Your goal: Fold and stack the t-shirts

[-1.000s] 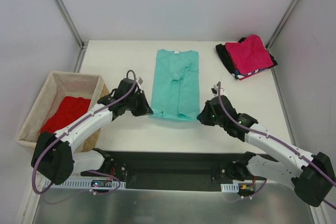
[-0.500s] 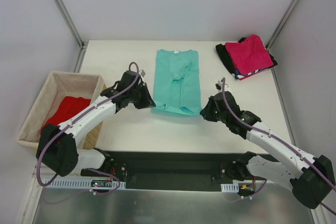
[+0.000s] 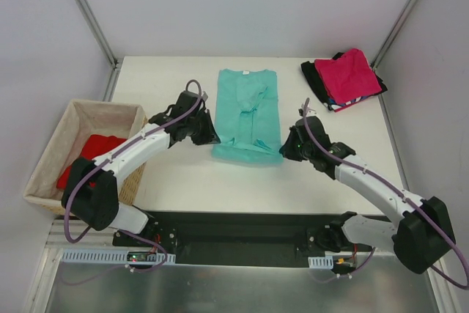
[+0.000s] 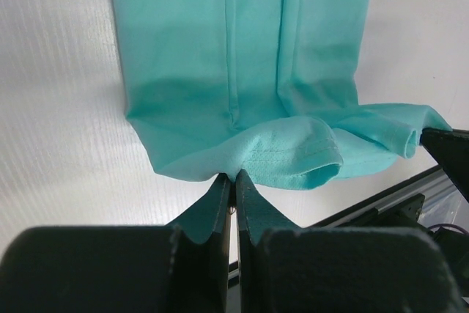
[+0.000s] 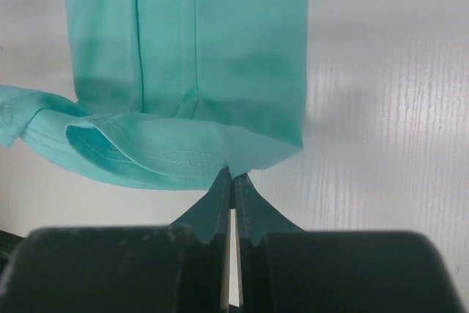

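Observation:
The teal-green t-shirt (image 3: 248, 111) lies lengthwise on the table, sides folded in, collar at the far end. My left gripper (image 3: 212, 139) is shut on its near left hem corner (image 4: 220, 163). My right gripper (image 3: 285, 149) is shut on its near right hem corner (image 5: 253, 153). Both corners are lifted and the hem (image 3: 249, 150) curls up between them. A folded stack with the magenta-pink t-shirt (image 3: 351, 75) on top, over a striped one and the black one (image 3: 316, 78), sits at the far right. The bright red t-shirt (image 3: 89, 157) lies in the wicker basket (image 3: 50, 153).
The basket stands at the table's left edge beside my left arm. The black arm mounting rail (image 3: 242, 229) runs along the near edge. Metal frame posts (image 3: 88, 12) rise at the far corners.
Both grippers have moved away from me, the left also a little inward, carrying the teal shirt's near hem up the table; the hem now bunches and curls between them.

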Motion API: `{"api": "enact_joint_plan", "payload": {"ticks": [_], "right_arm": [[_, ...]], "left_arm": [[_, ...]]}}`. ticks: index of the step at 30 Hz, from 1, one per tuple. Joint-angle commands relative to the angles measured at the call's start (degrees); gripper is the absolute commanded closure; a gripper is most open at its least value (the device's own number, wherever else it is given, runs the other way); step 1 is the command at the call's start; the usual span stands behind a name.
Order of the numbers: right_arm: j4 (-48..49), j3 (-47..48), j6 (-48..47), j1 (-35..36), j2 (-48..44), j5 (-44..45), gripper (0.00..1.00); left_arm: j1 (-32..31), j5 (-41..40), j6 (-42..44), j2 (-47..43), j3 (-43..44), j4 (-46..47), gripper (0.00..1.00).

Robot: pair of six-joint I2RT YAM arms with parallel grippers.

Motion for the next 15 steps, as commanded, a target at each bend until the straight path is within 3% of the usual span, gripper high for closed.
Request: {"api": "enact_joint_plan", "payload": {"ticks": [1, 15], "right_arm": [[2.85, 3.55, -1.32, -1.69, 3.44, -2.29, 0.99], [3.73, 11.46, -2.99, -5.74, 11.18, -6.68, 0.99]], "left_arm": [[0.62, -1.15, 1.55, 1.75, 3.44, -0.22, 1.0], [2.65, 0.08, 2.07, 8.26, 9.5, -0.22, 1.0]]}}
